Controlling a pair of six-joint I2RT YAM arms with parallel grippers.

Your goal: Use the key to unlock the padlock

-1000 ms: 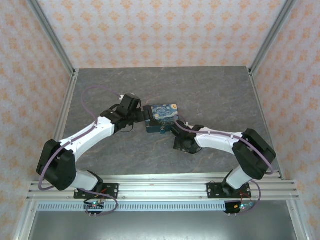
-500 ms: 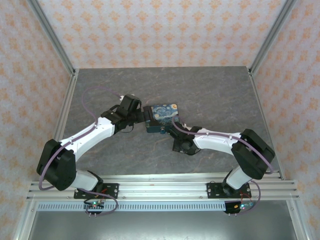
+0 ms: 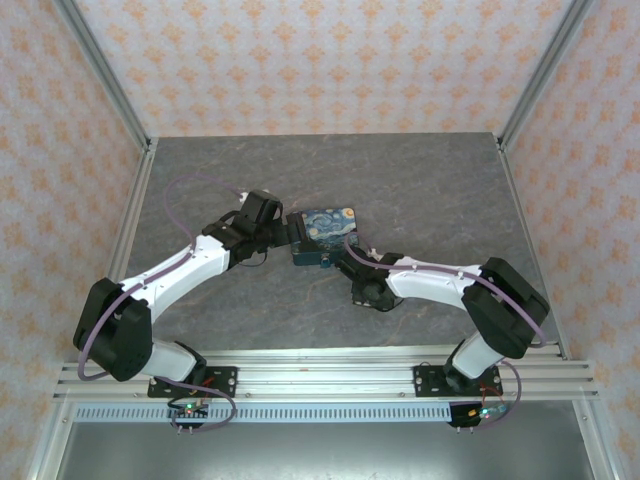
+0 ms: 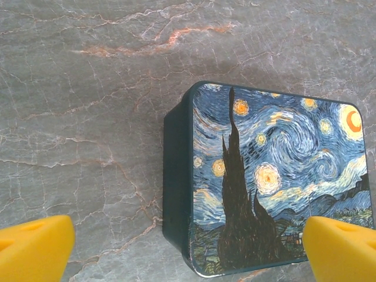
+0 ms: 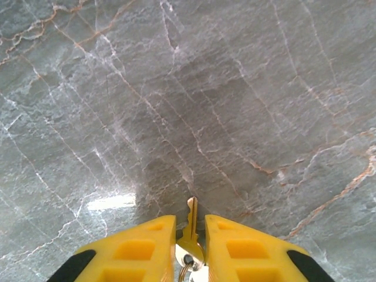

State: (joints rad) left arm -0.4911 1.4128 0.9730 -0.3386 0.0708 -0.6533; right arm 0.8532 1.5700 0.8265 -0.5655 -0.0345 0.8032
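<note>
A small brass key (image 5: 191, 226) on a ring lies flat between the yellow fingers (image 5: 141, 249) of my right gripper (image 5: 190, 226), its blade pointing forward just above the grey stone table. Both jaws press against the key's head. From above, the right gripper (image 3: 349, 262) sits just off the front right corner of the blue night-sky box (image 3: 327, 232). My left gripper (image 4: 188, 258) is wide open and hovers above the left end of that box (image 4: 276, 176). The padlock hangs on the front of the box.
The marbled grey table (image 3: 440, 190) is bounded by metal frame posts and patterned walls on three sides. Both arms meet at the box in the table's middle. Bare surface lies ahead of the key (image 5: 194, 106).
My right gripper's jaws have closed in on the key, and that wrist has edged slightly toward the box. The left arm and the box have stayed put.
</note>
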